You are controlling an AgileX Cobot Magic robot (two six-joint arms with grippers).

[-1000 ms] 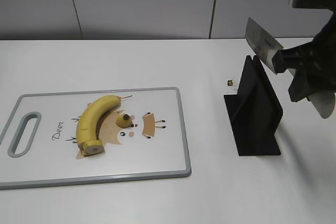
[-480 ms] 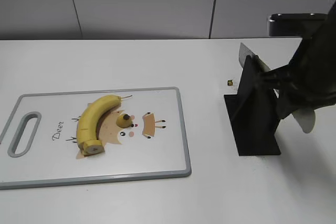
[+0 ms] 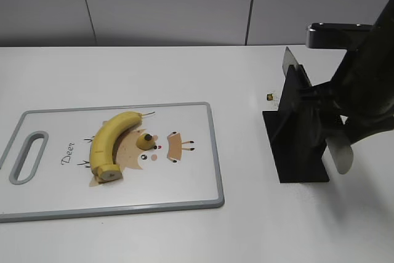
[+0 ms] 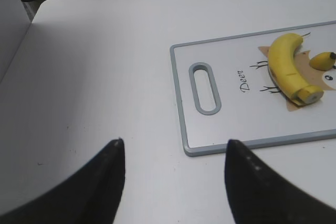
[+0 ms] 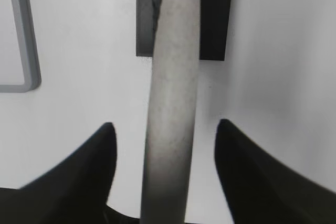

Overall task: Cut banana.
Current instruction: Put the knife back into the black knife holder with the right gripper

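Note:
The banana lies curved on the white cutting board, its cut flat end toward the front; it also shows in the left wrist view. A knife rests in the black stand, blade tip sticking out behind and pale handle toward the front right. My right gripper straddles the handle with its fingers open and a gap on each side. My left gripper is open and empty above bare table, left of the board.
A tiny yellow stub with a dark tip lies on the board beside the banana. A small brown speck lies on the table behind the stand. The board's handle slot faces my left gripper.
My right arm has lowered the knife from up in the air into the black stand. The banana, board and left gripper have not moved.

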